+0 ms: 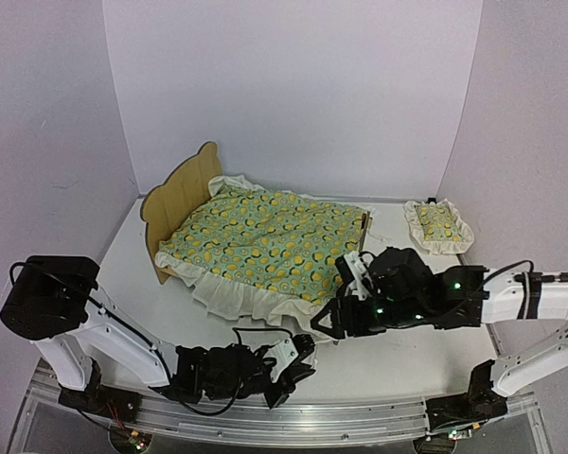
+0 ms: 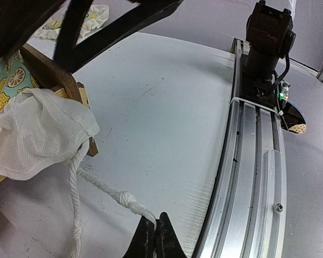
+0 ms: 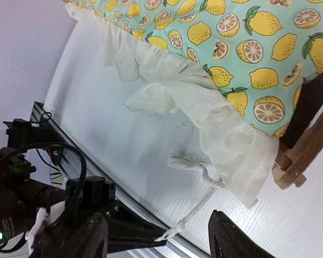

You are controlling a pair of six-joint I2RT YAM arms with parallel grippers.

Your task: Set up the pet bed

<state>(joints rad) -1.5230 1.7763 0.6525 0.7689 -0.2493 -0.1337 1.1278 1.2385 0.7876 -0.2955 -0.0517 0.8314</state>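
**A:** Why is the left gripper [image 2: 155,232] closed so tightly?

**B:** It has the end of the white twisted cord [image 2: 126,199] pinched between its tips. From there the cord runs ahead of it and up under the ruffle. My guess is that it holds the cord's loose end out for the right gripper to take.

**A:** And the right gripper [image 3: 159,223]?

**B:** Its jaws are partly open with nothing between them. The small light plywood pet bed with the tall curved headboard [image 1: 180,194] lies straight ahead, its foot corner just beside the fingers. The green-yellow lemon-print ruffled blanket [image 1: 265,236] is draped over the bed and spills past the rail nearest the gripper.

**A:** So the covering looks done?

**B:** Probably. The small matching ruffled pillow [image 1: 437,225] lies behind that wrist on the white table [image 1: 398,364], well apart from the bed. It likely belongs at the headboard end.
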